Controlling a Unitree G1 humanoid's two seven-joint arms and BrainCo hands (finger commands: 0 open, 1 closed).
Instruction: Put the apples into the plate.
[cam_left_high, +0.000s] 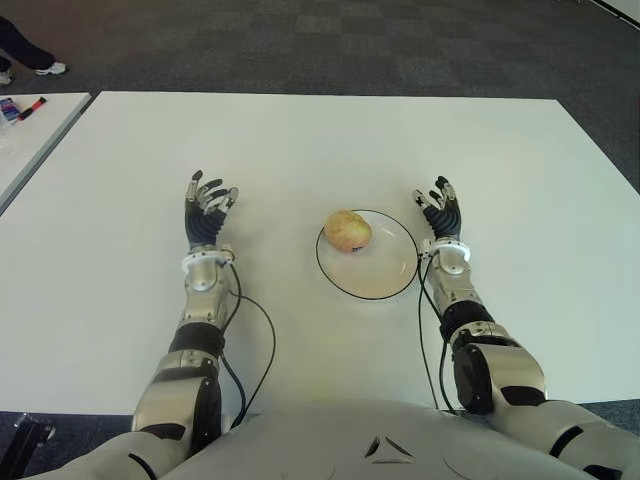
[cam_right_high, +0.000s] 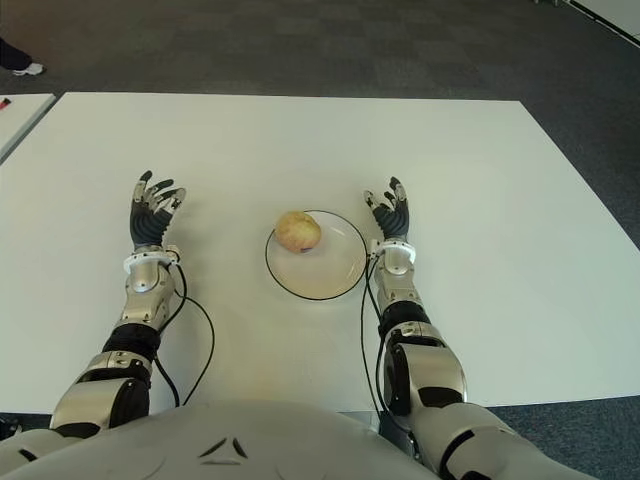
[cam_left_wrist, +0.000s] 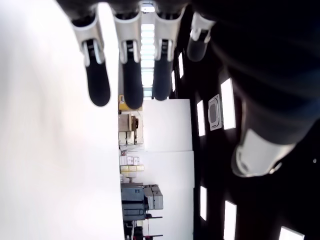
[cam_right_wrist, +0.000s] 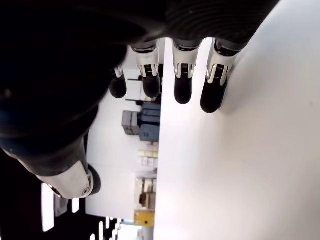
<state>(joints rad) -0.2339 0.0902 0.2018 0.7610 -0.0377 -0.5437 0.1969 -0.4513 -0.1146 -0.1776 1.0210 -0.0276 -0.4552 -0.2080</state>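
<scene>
A yellowish apple (cam_left_high: 347, 230) with a reddish blush lies in the white plate (cam_left_high: 390, 270), near the plate's left rim. My right hand (cam_left_high: 440, 212) is just beside the plate's right rim, fingers spread and holding nothing. Well to the left of the plate, my left hand (cam_left_high: 206, 208) is over bare table with its fingers open and nothing in them. In the wrist views, the left fingers (cam_left_wrist: 97, 80) and the right fingers (cam_right_wrist: 182, 82) stretch out straight along the tabletop.
The white table (cam_left_high: 300, 140) reaches far ahead and to both sides. A second white table (cam_left_high: 30, 135) at the far left carries small items. A person's shoe (cam_left_high: 50, 68) shows on the dark carpet at the top left. Cables (cam_left_high: 262, 330) trail from my wrists.
</scene>
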